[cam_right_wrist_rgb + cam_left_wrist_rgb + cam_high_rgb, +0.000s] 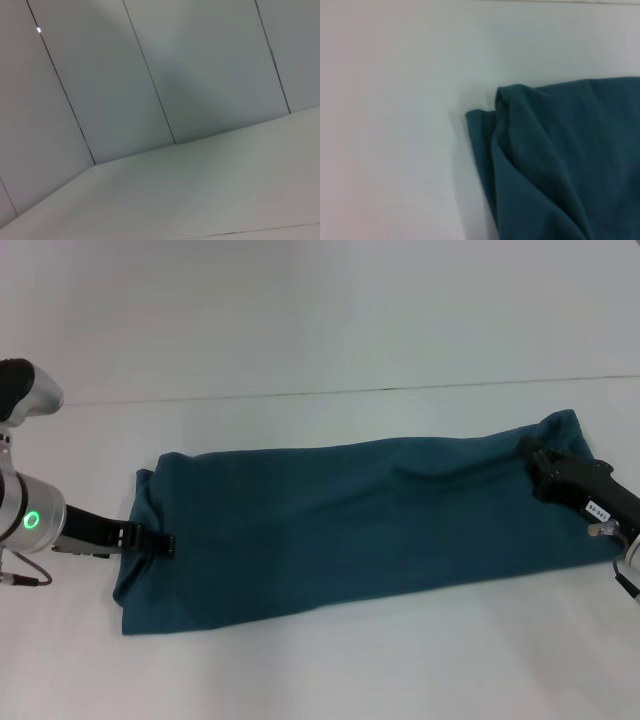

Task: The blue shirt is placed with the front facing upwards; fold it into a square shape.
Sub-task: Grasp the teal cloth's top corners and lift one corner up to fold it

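Note:
The blue shirt point(350, 520) lies as a long folded band across the white table point(330, 670), plain side up; no lettering shows. My left gripper point(165, 542) reaches over the shirt's left end, low on the table, and is open. My right gripper point(533, 458) is at the shirt's right end, shut on the cloth, which bunches and rises around it. The left wrist view shows one folded corner of the shirt point(560, 165) on the table. The right wrist view shows only the table and wall.
The white table point(200, 190) runs back to a panelled wall point(150, 75). A cable point(25, 578) hangs from my left arm at the table's left side. Bare table surface lies in front of and behind the shirt.

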Robot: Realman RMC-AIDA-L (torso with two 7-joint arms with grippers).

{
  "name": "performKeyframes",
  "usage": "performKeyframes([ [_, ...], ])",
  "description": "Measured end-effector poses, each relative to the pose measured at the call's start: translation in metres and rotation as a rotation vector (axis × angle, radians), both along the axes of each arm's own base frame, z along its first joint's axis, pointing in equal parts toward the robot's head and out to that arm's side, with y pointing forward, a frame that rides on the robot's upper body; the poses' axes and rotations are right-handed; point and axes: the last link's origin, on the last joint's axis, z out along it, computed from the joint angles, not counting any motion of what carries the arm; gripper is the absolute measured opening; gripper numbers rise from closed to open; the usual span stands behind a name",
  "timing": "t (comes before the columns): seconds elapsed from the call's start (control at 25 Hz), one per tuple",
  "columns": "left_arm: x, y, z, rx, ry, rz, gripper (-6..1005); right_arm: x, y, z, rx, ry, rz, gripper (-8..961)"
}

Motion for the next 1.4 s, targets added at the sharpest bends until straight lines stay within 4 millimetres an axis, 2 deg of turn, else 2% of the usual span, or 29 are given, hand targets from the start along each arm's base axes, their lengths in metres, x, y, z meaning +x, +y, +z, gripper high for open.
performKeyframes([
  [0.44, -0.011, 0.002, -0.01, -0.036, -0.014, 0.038, 944, 0.0, 0.0, 0.0, 0.0, 0.001, 0.001, 21],
  [0.8, 0.004, 0.0, -0.025, -0.08, -0.019, -0.033, 943, 0.0, 0.0, 0.0, -0.004, 0.012, -0.003, 21],
  [1.0, 0.009, 0.003, -0.025, -0.074, -0.028, -0.045, 927, 0.0, 0.0, 0.0, -0.003, 0.013, -0.004, 21],
  [1.4, 0.012, 0.004, -0.023, -0.062, -0.031, -0.055, 603, -0.001, 0.0, 0.001, 0.003, 0.022, -0.001, 21],
])
